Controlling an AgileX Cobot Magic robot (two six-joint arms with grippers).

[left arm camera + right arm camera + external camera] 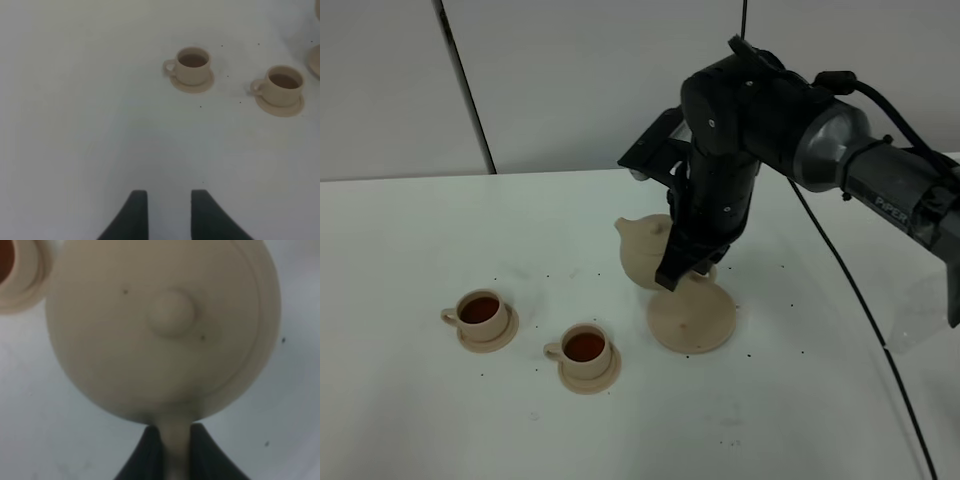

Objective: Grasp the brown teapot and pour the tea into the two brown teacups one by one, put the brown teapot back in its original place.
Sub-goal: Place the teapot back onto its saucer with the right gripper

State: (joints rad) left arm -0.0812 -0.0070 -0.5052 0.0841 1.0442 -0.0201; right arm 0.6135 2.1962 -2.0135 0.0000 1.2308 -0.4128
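Teapot (pixel 645 250): held off the table, above the far-left edge of the disc; its handle side hidden behind the right arm in the high view.
Teapot heading: spout aims to the left of the high view, toward the cups' side; handle is at the opposite end, in the claw. Long axis spout-to-handle runs roughly left–right across the table.
Teapot tilt: lid with its knob (pixel 172 312) sits on top in the right wrist view; looks close to level, exact tilt cannot be told.
Right claw (pixel 175 450): clamped on the teapot's handle, one dark finger on each side of the pale loop; fingers (pixel 150 452) press against it.
Teapot vs right claw: body lies just ahead of the fingertips, handle between them, spout at the far end away from the claw.
Disc (pixel 692 316): flat on the table, bare; its rim shows under and beside the teapot in the right wrist view.
Left cup (pixel 483 313): on its saucer, dark tea inside, handle to the left.
Right cup (pixel 585 349): on its saucer, dark tea inside, handle to the left; between left cup and disc, nearer the front edge.
Left claw (pixel 169 212): fingers apart, nothing between them, over bare table (pixel 75 125); both cups well ahead of it.
Table: white, a few dark specks near the disc.
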